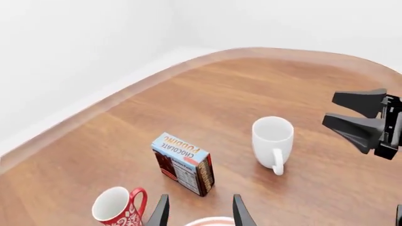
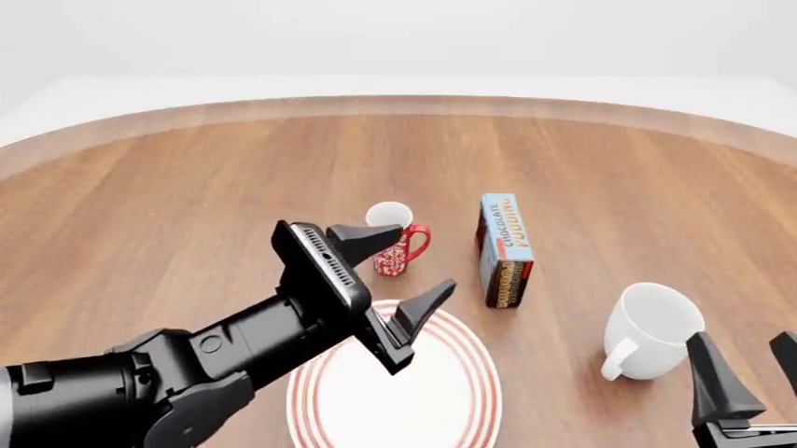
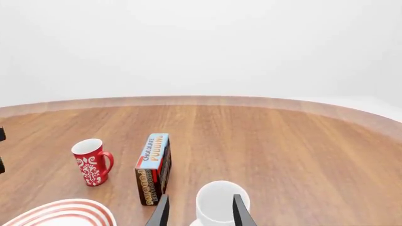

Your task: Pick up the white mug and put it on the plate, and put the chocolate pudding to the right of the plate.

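Between white mug [image 2: 651,329] and plate [image 2: 464,392]: chocolate pudding [image 2: 505,248], red mug [image 2: 396,240] beyond.

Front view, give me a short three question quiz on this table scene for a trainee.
1. True or false: the white mug stands on the plate.
2. Which gripper hangs nearest the white mug: A left gripper, B right gripper?
3. Fill in: the chocolate pudding stands between the white mug and the ____ mug.

Key: 1 false, it stands on the table right of the plate. 2 B. 3 red.
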`<state>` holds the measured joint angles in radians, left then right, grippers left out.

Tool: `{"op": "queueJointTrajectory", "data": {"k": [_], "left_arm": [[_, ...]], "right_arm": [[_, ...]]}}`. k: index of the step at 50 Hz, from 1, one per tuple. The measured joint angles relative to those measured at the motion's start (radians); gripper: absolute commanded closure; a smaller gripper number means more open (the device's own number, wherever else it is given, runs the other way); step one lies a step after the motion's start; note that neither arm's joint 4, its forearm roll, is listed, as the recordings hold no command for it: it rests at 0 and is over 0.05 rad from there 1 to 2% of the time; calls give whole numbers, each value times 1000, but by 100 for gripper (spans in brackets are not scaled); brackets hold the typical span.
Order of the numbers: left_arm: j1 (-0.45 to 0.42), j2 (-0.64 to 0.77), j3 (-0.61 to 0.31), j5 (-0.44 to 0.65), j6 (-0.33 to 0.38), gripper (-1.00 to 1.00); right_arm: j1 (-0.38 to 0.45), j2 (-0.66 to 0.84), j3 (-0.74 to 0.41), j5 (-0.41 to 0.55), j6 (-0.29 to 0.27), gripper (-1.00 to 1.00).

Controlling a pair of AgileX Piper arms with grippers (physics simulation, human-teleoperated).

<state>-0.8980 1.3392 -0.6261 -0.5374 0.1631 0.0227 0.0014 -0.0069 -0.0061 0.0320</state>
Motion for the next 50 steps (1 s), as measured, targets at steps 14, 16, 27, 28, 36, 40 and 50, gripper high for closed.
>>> {"op": "queueJointTrajectory", "data": {"k": [14, 16, 27, 28, 36, 40, 50], "left_arm": [[-43, 76, -57, 19, -8, -100], [-48, 84, -64, 22, -10, -100], [-75, 120, -99, 41, -11, -100], [-78, 123, -102, 43, -11, -100], [-102, 145, -126, 59, -10, -100], [-115, 158, -138, 67, -10, -100], [-141, 188, -170, 89, -12, -100]], "right_arm": [[0, 0, 1, 0, 1, -100], [-1, 0, 1, 0, 1, -100], [-1, 0, 1, 0, 2, -100], [-1, 0, 1, 0, 2, -100], [0, 0, 1, -1, 2, -100], [0, 0, 1, -1, 2, -100], [2, 0, 0, -1, 2, -100]]}}
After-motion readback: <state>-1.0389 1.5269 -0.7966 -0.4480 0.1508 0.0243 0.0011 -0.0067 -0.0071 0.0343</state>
